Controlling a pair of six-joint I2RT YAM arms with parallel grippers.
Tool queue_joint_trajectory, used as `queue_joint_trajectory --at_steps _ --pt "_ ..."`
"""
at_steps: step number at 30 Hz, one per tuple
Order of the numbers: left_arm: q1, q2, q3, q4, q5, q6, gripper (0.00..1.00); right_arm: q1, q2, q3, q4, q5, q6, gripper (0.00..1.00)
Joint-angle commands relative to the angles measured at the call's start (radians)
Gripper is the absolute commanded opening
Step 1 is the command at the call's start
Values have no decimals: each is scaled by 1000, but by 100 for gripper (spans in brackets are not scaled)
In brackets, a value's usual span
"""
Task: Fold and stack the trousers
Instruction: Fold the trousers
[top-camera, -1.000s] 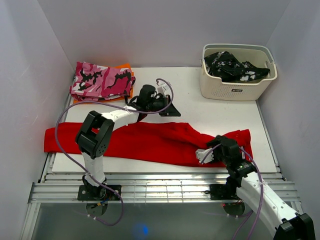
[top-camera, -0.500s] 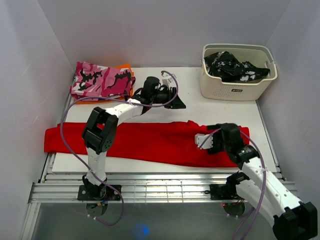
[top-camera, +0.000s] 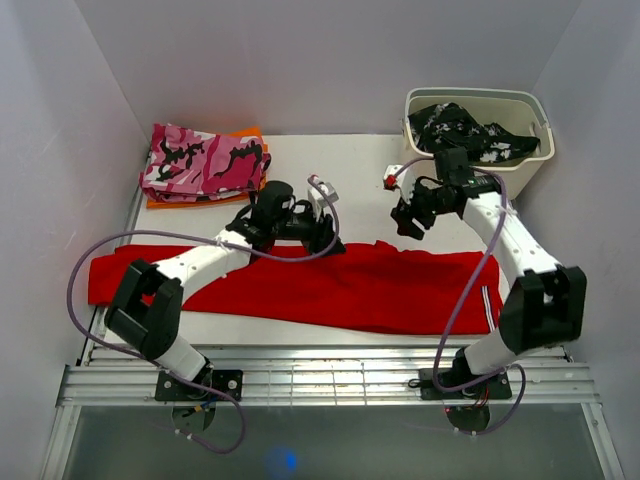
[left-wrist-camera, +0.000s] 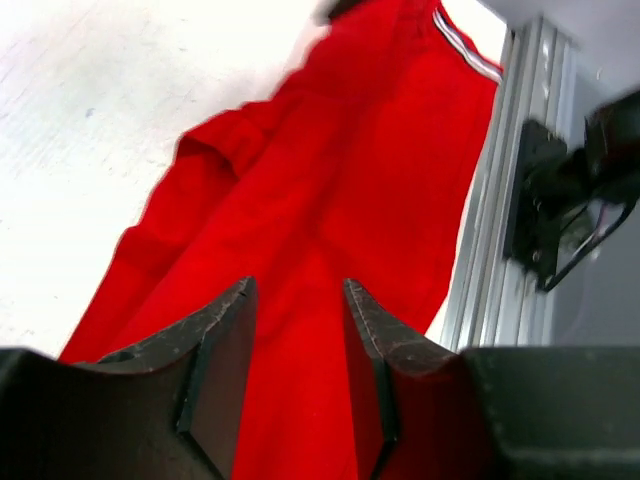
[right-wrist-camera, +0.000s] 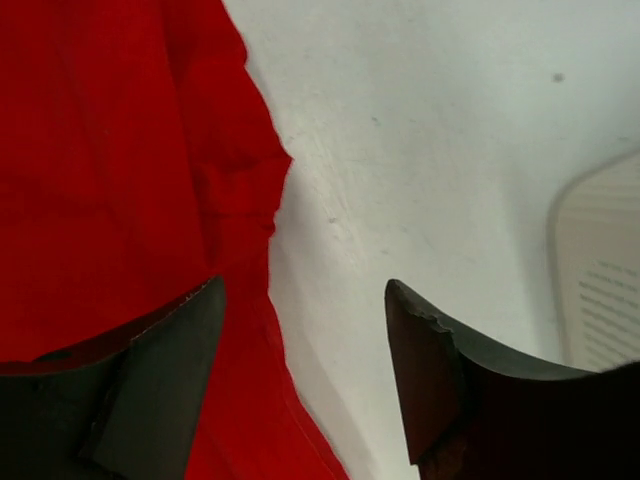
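top view: trousers (top-camera: 300, 285) lie stretched left to right across the near half of the counter (top-camera: 365, 180), one end hanging off the left edge. left fingers (top-camera: 326, 238) are raised over the far edge of the cloth, mid-length. right fingers (top-camera: 407, 224) are above the far edge, nearer the right end. camo garment (top-camera: 205, 160) sits folded far left, basket (top-camera: 475, 165) far right.

left wrist view: left fingers (left-wrist-camera: 238, 360) are parted by a narrow gap with nothing between them, red cloth underneath. white stripes (left-wrist-camera: 465, 50) show at the far end.

right wrist view: right fingers (right-wrist-camera: 175, 350) are spread wide and released, straddling the trouser edge (right-wrist-camera: 150, 150) and bare counter (right-wrist-camera: 420, 150).

progress, my read: cloth looks laid out long and flattened, nothing gripped. crosswise folds and stacking not yet done.
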Motion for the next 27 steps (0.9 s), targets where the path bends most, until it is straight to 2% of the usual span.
queue_joint_trajectory --at_steps 1,3,4,6,10,15,18,21,22,23,24,27 --pt "-120 -108 -94 -68 -57 272 51 -2 156 117 -148 -178 195 70" --pt "-238 -139 -139 -68 -124 372 54 -2 216 174 -185 -194 220 69" --pt "-273 -150 -175 -56 -184 448 60 -2 261 180 -186 -198 241 70" --pt "-364 -144 -197 -42 -258 509 62 -5 296 180 -177 -204 258 72" --pt "-470 -105 -245 94 -382 598 63 -5 390 183 -149 -223 312 78" --pt "-542 -47 -272 180 -493 626 64 -5 443 174 -102 -214 361 77" --pt "-551 -30 -269 211 -513 627 64 -5 479 174 -106 -231 366 64" --pt "-573 -18 -259 222 -505 650 64 -5 508 168 -108 -249 369 36" --pt "-577 -15 -255 228 -502 656 64 -5 511 171 -108 -251 372 19" --pt "-585 -10 -254 228 -501 662 64 -5 516 172 -106 -252 378 12" --pt "-597 -4 -252 230 -501 667 64 -5 519 177 -105 -251 384 8" --pt "-614 5 -255 233 -484 681 63 -5 534 192 -105 -249 401 8"
